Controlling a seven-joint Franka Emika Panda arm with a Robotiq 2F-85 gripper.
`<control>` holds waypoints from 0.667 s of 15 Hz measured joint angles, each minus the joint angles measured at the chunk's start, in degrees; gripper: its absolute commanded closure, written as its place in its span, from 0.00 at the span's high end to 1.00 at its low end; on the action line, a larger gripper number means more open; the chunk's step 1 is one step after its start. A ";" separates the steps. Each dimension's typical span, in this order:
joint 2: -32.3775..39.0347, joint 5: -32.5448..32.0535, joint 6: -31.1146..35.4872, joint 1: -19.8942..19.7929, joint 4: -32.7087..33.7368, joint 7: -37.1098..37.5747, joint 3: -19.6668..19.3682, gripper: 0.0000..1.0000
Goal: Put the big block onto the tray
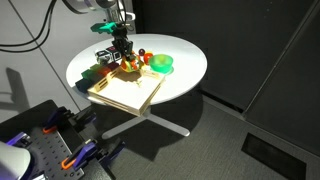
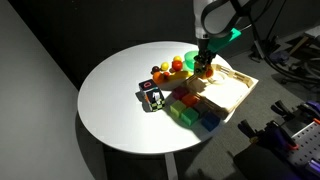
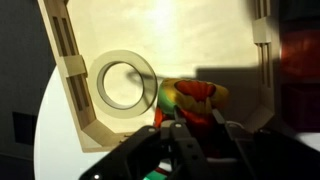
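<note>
The tray (image 3: 200,45) of light tan wood fills the wrist view; it also shows in both exterior views (image 1: 125,95) (image 2: 232,92). The big block (image 3: 200,97), yellow and orange-red, sits between my fingertips just over the tray's far part. My gripper (image 3: 192,118) looks shut on it. In both exterior views the gripper (image 1: 123,58) (image 2: 205,64) hangs over the tray's edge beside a row of toys, and the fingers partly hide the block.
A pale ring (image 3: 125,82) lies on the tray. A green round dish (image 1: 160,64) (image 2: 193,64) stands behind the tray. Green, blue and red blocks (image 2: 188,108) and a dark device (image 2: 152,97) lie beside it on the round white table (image 2: 120,90).
</note>
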 measured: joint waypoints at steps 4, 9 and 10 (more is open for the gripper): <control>-1.87 0.00 1.10 -3.21 -3.95 1.25 -0.58 0.08; -2.66 0.00 5.90 -5.75 -7.22 2.00 -1.80 0.08; -2.71 0.00 6.83 -6.00 -7.67 2.02 -2.11 0.08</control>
